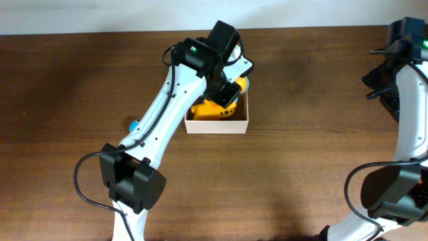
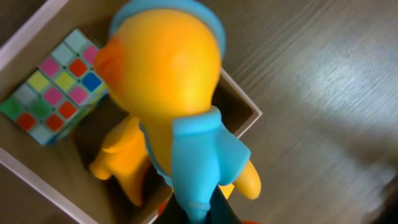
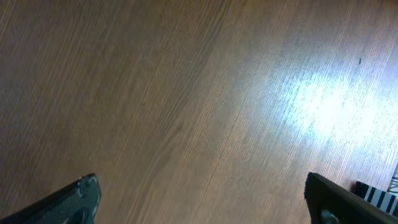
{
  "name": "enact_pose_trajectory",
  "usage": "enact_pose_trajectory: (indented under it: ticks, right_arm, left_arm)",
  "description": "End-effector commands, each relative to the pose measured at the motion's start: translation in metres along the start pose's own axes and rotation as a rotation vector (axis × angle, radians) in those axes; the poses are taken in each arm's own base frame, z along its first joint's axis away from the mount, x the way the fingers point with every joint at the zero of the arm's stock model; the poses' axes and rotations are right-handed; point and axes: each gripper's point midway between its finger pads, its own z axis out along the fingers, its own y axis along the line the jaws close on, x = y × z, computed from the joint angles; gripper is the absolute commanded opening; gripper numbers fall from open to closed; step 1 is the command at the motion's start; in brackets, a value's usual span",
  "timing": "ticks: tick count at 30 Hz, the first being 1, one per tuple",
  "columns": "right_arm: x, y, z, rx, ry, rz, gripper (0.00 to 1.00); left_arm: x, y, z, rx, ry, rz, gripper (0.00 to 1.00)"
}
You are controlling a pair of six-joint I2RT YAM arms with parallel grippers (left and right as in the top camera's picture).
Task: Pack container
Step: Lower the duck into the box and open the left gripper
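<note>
Overhead view: container (image 1: 217,125) sits centre-far on the table (image 1: 301,167). The left arm stretches from its near-left base up and right, with its wrist pitched down over the box. Left gripper (image 1: 225,94) hangs over the box's far side, clamped on a yellow duck toy (image 1: 206,107). Right gripper (image 1: 382,79) is parked far right, well apart.

Left wrist view: duck fills the frame above the box's right corner (image 2: 244,94); a colour cube (image 2: 53,87) lies inside, left.

Right wrist view: fingers (image 3: 81,196) spread wide over bare wood, holding nothing.

Step looks like the placing phase. Next move: lower, keep the duck inside the walls and beside the cube, then release.
</note>
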Motion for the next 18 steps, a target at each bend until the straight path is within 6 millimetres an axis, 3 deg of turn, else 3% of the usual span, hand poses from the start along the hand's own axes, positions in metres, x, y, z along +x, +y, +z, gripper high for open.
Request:
enact_pose_trajectory:
  ticks: [1,9,18]
  right_arm:
    - [-0.002,-0.003,-0.003,-0.002,-0.009,0.015,0.99]
    - [-0.002,-0.003,-0.003,-0.002,-0.009,0.015,0.99]
    - [-0.002,-0.003,-0.003,-0.002,-0.009,0.015,0.99]
  left_arm:
    - [-0.01,-0.016,0.0,0.031,-0.026,-0.12,0.06]
    - [-0.012,-0.017,0.01,0.022,-0.016,-0.355,0.05]
    - [0.001,-0.01,0.044,-0.012,0.074,-0.463,0.04]
